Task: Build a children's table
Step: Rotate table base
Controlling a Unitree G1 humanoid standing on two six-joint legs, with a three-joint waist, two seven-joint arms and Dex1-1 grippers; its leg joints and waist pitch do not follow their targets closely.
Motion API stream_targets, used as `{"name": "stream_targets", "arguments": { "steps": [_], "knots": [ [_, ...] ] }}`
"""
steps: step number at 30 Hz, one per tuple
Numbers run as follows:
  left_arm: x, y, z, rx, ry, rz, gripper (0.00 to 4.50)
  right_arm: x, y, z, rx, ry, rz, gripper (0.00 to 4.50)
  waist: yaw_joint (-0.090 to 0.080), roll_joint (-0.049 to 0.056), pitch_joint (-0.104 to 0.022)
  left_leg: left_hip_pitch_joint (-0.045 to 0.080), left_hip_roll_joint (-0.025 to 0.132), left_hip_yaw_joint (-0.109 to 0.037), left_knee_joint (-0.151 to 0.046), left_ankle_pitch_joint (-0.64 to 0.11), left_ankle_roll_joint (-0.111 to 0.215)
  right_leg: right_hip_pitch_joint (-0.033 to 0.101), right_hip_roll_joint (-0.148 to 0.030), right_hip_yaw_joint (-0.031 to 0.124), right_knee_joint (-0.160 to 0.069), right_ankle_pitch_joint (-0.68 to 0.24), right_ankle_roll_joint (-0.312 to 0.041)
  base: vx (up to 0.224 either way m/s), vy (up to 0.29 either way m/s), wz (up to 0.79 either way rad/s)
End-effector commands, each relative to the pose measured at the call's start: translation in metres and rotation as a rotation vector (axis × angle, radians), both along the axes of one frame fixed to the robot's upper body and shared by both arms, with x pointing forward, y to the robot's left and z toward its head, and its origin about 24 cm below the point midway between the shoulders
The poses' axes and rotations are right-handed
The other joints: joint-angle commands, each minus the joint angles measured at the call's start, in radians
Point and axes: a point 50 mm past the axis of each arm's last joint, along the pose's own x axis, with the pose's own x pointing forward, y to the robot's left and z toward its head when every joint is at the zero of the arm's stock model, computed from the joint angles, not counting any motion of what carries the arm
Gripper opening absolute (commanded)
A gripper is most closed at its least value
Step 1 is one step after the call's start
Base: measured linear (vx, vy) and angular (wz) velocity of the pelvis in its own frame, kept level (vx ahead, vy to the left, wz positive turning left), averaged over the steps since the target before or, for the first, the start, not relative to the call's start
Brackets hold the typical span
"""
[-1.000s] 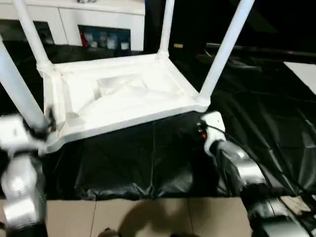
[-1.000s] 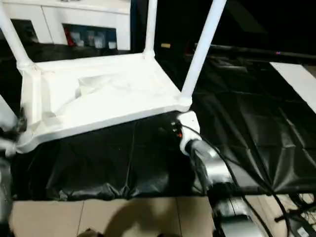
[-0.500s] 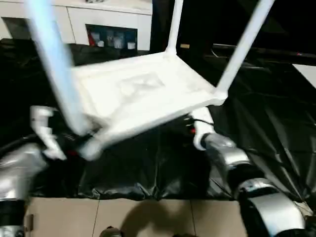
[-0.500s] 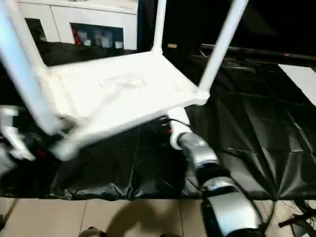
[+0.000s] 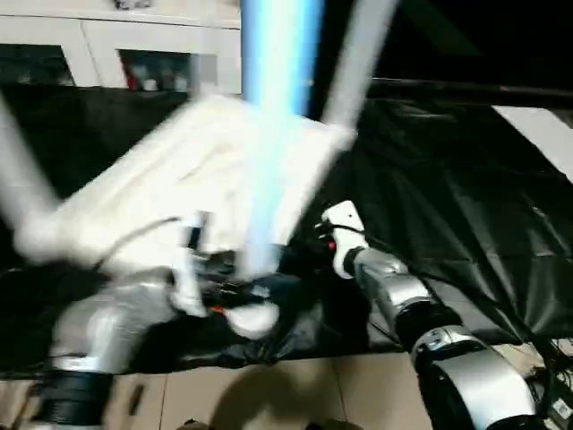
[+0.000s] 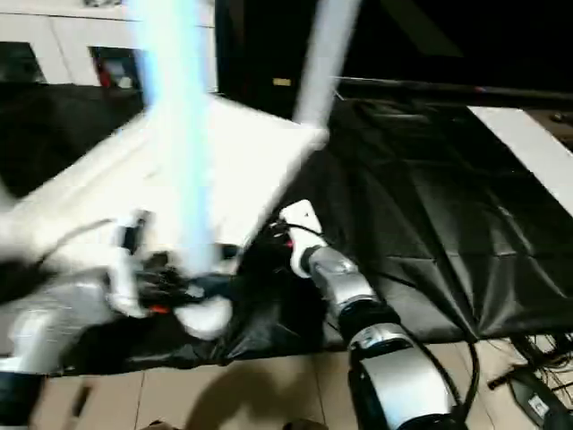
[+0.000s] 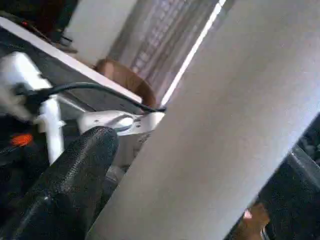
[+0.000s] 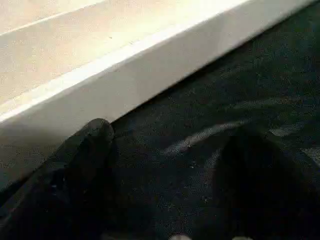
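The children's table (image 5: pixel 170 193) lies upside down and tilted on the black sheet, its legs blurred by motion. My left gripper (image 5: pixel 237 296) sits at the foot of the near leg (image 5: pixel 273 134), by a corner socket. In the left wrist view that leg (image 7: pixel 210 125) lies against one black finger (image 7: pixel 75 170), with the jaws standing wide around it. My right gripper (image 5: pixel 312 251) is open and lies beside the table's right-hand edge. In the right wrist view its fingers (image 8: pixel 85 150) rest apart on the sheet, just below the white rim (image 8: pixel 125 75).
The black-sheeted work table (image 5: pixel 448 206) ends at a front edge close to me, with tiled floor (image 5: pixel 269 394) below. A white cabinet (image 5: pixel 107 45) stands behind. A white panel (image 5: pixel 537 125) lies at the far right. Cables (image 6: pixel 528 385) trail on the floor at the right.
The children's table has swung round and tipped up. Its near-left corner and leg moved right with my left gripper. The right gripper has stayed low on the sheet, now beside the right-hand edge.
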Motion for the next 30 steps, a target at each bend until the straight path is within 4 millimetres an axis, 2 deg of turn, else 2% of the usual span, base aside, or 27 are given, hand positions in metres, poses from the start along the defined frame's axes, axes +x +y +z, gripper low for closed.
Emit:
{"name": "stream_targets", "arguments": {
  "steps": [1, 2, 3, 4, 5, 6, 8, 9, 11, 13, 17, 18, 19, 20, 21, 22, 24, 26, 27, 28, 30],
  "knots": [
    [0.007, -0.010, -0.001, 0.037, -0.031, 0.019, 4.50, -0.007, 0.013, -0.007, -0.020, 0.029, 0.060, 4.46, 0.006, 0.020, -0.063, 0.009, -0.003, 0.006, -0.076, -0.354, -0.040, 0.043, -0.038, 0.029, -0.075, -0.312, -0.176, 0.000, 0.000, 0.00],
    [0.014, -0.013, -0.003, 0.057, -0.045, 0.055, 4.50, -0.006, 0.010, -0.007, -0.037, 0.024, 0.038, 4.46, 0.006, 0.020, -0.061, 0.011, -0.002, 0.006, -0.076, -0.368, -0.043, 0.041, -0.038, 0.029, -0.077, -0.336, -0.171, 0.000, 0.000, 0.00],
    [0.028, -0.015, -0.007, 0.106, -0.083, 0.150, 4.50, -0.002, 0.002, -0.006, -0.059, 0.009, -0.023, 4.46, 0.008, 0.027, -0.061, 0.016, -0.004, 0.005, -0.074, -0.387, -0.049, 0.037, -0.038, 0.028, -0.082, -0.370, -0.157, 0.000, 0.000, 0.00],
    [0.042, -0.014, -0.010, 0.179, -0.122, 0.258, 4.50, 0.001, -0.006, -0.005, -0.068, 0.002, -0.080, 4.46, 0.009, 0.022, -0.061, 0.019, -0.004, 0.004, -0.073, -0.400, -0.050, 0.037, -0.040, 0.027, -0.086, -0.400, -0.145, 0.000, 0.000, 0.00],
    [0.049, -0.012, -0.011, 0.221, -0.146, 0.315, 4.50, 0.003, -0.010, -0.005, -0.072, -0.001, -0.109, 4.46, 0.010, 0.021, -0.059, 0.017, -0.008, 0.003, -0.075, -0.404, -0.045, 0.035, -0.038, 0.025, -0.094, -0.427, -0.130, 0.000, 0.000, 0.00],
    [0.052, -0.011, -0.011, 0.223, -0.159, 0.327, 4.50, 0.004, -0.014, -0.005, -0.075, -0.002, -0.125, 4.46, 0.010, 0.024, -0.060, 0.022, -0.007, 0.001, -0.074, -0.428, -0.051, 0.032, -0.038, 0.025, -0.095, -0.449, -0.116, 0.000, 0.000, 0.00],
    [0.057, -0.006, -0.010, 0.236, -0.163, 0.348, 4.50, 0.005, -0.021, -0.004, -0.072, -0.007, -0.143, 4.46, 0.008, 0.025, -0.062, 0.010, -0.008, -0.004, -0.075, -0.419, -0.051, 0.041, -0.043, 0.022, -0.091, -0.465, -0.111, 0.000, 0.000, 0.00],
    [0.062, 0.001, -0.010, 0.268, -0.176, 0.366, 4.50, 0.005, -0.030, -0.004, -0.067, -0.011, -0.157, 4.46, 0.008, 0.025, -0.063, 0.013, -0.009, -0.002, -0.073, -0.418, -0.046, 0.037, -0.039, 0.021, -0.094, -0.469, -0.107, 0.000, 0.000, 0.00],
    [0.068, 0.012, -0.011, 0.335, -0.228, 0.402, 4.50, 0.005, -0.043, -0.004, -0.064, -0.019, -0.163, 4.46, 0.011, 0.029, -0.064, 0.019, -0.007, 0.000, -0.071, -0.415, -0.039, 0.032, -0.038, 0.023, -0.093, -0.442, -0.121, 0.000, 0.000, 0.00],
    [0.070, 0.017, -0.013, 0.355, -0.244, 0.406, 4.50, 0.004, -0.051, -0.004, -0.074, -0.030, -0.158, 4.46, 0.012, 0.029, -0.063, 0.016, -0.009, 0.000, -0.072, -0.419, -0.034, 0.035, -0.037, 0.021, -0.094, -0.440, -0.129, 0.000, 0.000, 0.00],
    [0.059, 0.025, -0.019, 0.423, -0.303, 0.233, 4.50, -0.002, -0.065, 0.001, -0.060, -0.067, -0.017, 4.46, 0.015, 0.028, -0.067, 0.011, -0.004, 0.000, -0.073, -0.393, -0.024, 0.041, -0.042, 0.023, -0.087, -0.391, -0.157, 0.000, 0.000, 0.00],
    [0.055, 0.028, -0.022, 0.448, -0.309, 0.182, 4.50, -0.004, -0.068, 0.003, -0.054, -0.073, 0.025, 4.46, 0.019, 0.029, -0.067, 0.015, -0.002, 0.001, -0.072, -0.389, -0.011, 0.038, -0.041, 0.025, -0.088, -0.360, -0.169, 0.000, 0.000, 0.00],
    [0.054, 0.030, -0.025, 0.473, -0.297, 0.148, 4.32, -0.005, -0.070, 0.005, -0.052, -0.081, 0.057, 4.49, 0.018, 0.029, -0.069, 0.010, -0.001, 0.002, -0.073, -0.365, -0.008, 0.044, -0.040, 0.027, -0.078, -0.309, -0.188, 0.000, 0.000, 0.00],
    [0.053, 0.033, -0.028, 0.503, -0.300, 0.134, 4.14, -0.007, -0.072, 0.008, -0.046, -0.088, 0.094, 4.50, 0.021, 0.033, -0.073, 0.010, -0.002, 0.005, -0.070, -0.331, -0.004, 0.047, -0.039, 0.027, -0.071, -0.253, -0.206, 0.000, 0.000, 0.00],
    [0.057, 0.038, -0.030, 0.560, -0.317, 0.138, 4.14, -0.010, -0.075, 0.014, -0.036, -0.106, 0.150, 4.50, 0.023, 0.030, -0.072, 0.010, -0.003, 0.008, -0.070, -0.311, 0.011, 0.051, -0.033, 0.026, -0.073, -0.212, -0.210, 0.000, 0.000, 0.00],
    [0.059, 0.040, -0.030, 0.586, -0.331, 0.142, 4.14, -0.011, -0.077, 0.017, -0.030, -0.113, 0.175, 4.50, 0.024, 0.031, -0.074, 0.008, -0.001, 0.006, -0.068, -0.294, 0.011, 0.053, -0.036, 0.026, -0.066, -0.186, -0.215, 0.000, 0.000, 0.00],
    [0.068, 0.051, -0.030, 0.678, -0.386, 0.156, 3.84, -0.018, -0.085, 0.031, -0.012, -0.142, 0.278, 4.50, 0.036, 0.036, -0.075, 0.013, -0.001, 0.008, -0.068, -0.280, 0.027, 0.058, -0.034, 0.024, -0.068, -0.154, -0.215, 0.000, 0.000, 0.00],
    [0.070, 0.052, -0.029, 0.691, -0.394, 0.152, 3.72, -0.020, -0.087, 0.034, -0.012, -0.149, 0.296, 4.50, 0.039, 0.033, -0.073, 0.012, 0.000, 0.010, -0.068, -0.282, 0.025, 0.055, -0.035, 0.025, -0.066, -0.159, -0.219, 0.000, 0.000, 0.00],
    [0.072, 0.055, -0.027, 0.707, -0.406, 0.149, 3.63, -0.022, -0.090, 0.038, -0.011, -0.155, 0.317, 4.50, 0.041, 0.036, -0.069, 0.013, -0.002, 0.008, -0.070, -0.310, 0.013, 0.056, -0.039, 0.024, -0.072, -0.235, -0.208, 0.000, 0.000, 0.00],
    [0.075, 0.058, -0.024, 0.726, -0.415, 0.139, 3.38, -0.025, -0.093, 0.043, -0.011, -0.157, 0.349, 4.50, 0.044, 0.035, -0.069, 0.016, -0.001, 0.009, -0.070, -0.328, 0.009, 0.054, -0.039, 0.025, -0.078, -0.271, -0.197, 0.000, 0.000, 0.00],
    [0.077, 0.061, -0.021, 0.748, -0.426, 0.122, 3.28, -0.030, -0.095, 0.048, -0.013, -0.154, 0.392, 4.50, 0.047, 0.037, -0.067, 0.017, -0.001, 0.008, -0.071, -0.348, 0.005, 0.051, -0.040, 0.025, -0.084, -0.312, -0.187, 0.000, 0.000, 0.00]
  ]
}}
